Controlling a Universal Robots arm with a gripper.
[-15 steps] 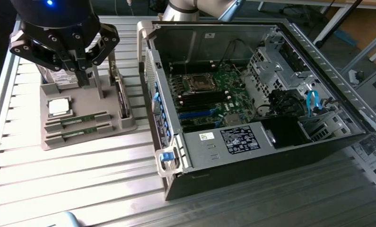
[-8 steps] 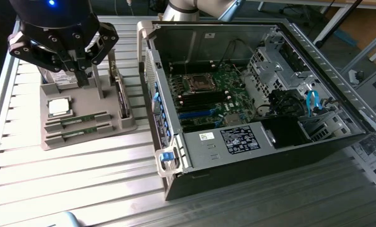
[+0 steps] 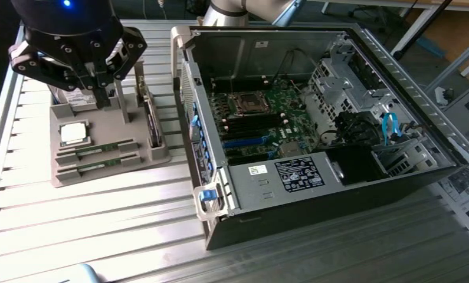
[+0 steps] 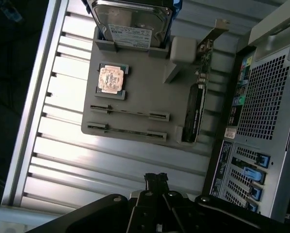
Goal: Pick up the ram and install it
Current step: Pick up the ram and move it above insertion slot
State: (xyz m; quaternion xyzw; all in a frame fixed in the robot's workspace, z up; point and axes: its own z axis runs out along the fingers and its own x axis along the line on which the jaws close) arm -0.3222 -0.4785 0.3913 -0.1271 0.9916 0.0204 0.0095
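Barely begun: fingers (image 4: 153, 180) pressed together, nothing btwn them, hovering above grey holder (image 3: 159, 158) on table (image 3: 100, 224); ram (image 3: 100, 151) sits unpicked in its holder slot; mobo slots (image 3: 254, 125) in PC case (image 3: 254, 191) look empty.

Exterior high, oblique; wrist overhead (both share tray (image 3: 108, 132) (image 4: 145, 92)).

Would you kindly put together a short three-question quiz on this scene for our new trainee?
1. True or false: the gripper is holding a ram stick.
2. How many ram sticks sit in the grey holder?
3. The computer case has its side: A open, B closed.
Key: 1 false; 2 two; 3 A.
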